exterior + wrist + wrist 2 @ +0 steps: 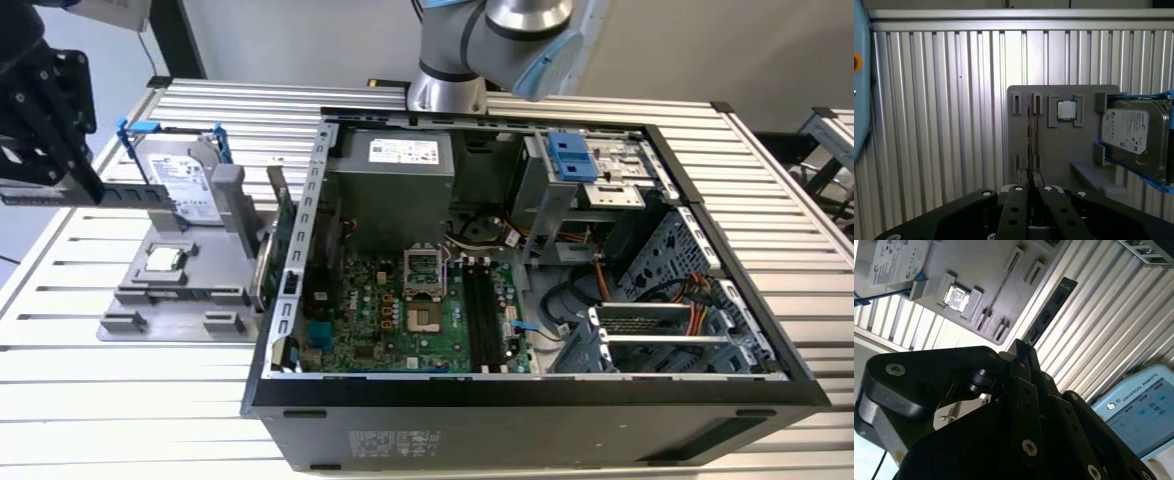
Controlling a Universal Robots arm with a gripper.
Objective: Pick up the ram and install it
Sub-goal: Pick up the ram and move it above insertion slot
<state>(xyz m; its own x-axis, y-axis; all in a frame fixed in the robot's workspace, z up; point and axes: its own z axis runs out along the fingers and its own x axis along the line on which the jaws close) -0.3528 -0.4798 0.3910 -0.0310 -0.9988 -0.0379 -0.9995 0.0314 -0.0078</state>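
Ram (1051, 310), a long flat dark stick, we judge light, stiff, fragile; black gripper (1023, 351) clamps its end

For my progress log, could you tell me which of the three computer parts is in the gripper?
The ram, the thin dark strip pinched in the gripper; the hard drive and processor chip sit on the holder.
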